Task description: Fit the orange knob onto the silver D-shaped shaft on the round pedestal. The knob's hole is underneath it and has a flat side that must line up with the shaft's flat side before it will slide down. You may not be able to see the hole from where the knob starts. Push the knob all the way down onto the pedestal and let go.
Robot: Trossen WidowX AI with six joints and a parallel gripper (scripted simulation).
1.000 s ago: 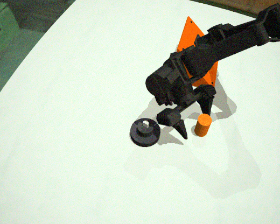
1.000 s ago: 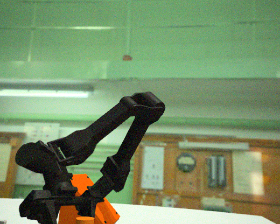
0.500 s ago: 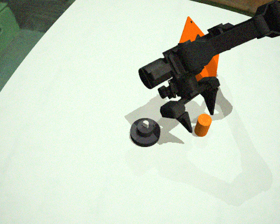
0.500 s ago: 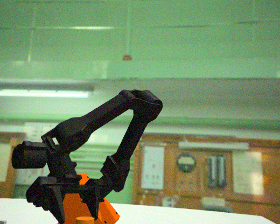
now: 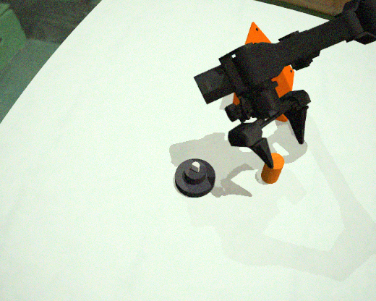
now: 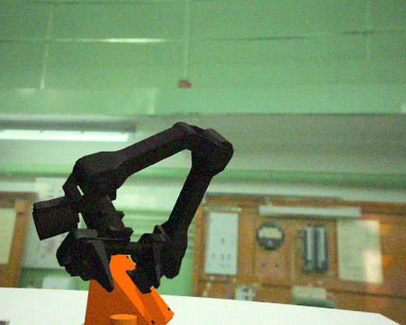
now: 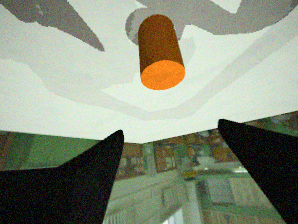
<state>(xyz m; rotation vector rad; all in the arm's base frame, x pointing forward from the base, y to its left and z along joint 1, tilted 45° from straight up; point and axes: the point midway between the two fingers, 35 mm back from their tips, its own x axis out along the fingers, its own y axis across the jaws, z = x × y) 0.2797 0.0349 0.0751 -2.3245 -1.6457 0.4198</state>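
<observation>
The orange knob point(image 5: 272, 172) point(image 6: 123, 319) point(image 7: 161, 55) is a plain cylinder standing upright on the table; its underside with the hole is hidden. The black round pedestal point(image 5: 181, 182) stands to the knob's left in the top view, with the silver shaft point(image 5: 195, 166) bare on top. In the exterior view only the shaft's tip point(image 6: 3, 322) shows at the bottom left edge. My gripper point(image 5: 287, 155) point(image 6: 133, 288) point(image 7: 169, 128) is open and empty, above the table. In the wrist view the knob lies beyond the fingertips, between their lines; one finger slightly overlaps it in the top view.
The orange arm base point(image 5: 256, 35) point(image 6: 100, 302) stands behind the gripper. The arm's shadow falls across the white table point(image 5: 96, 217) around the knob and pedestal. A green box point(image 5: 3, 43) is beyond the table's left edge.
</observation>
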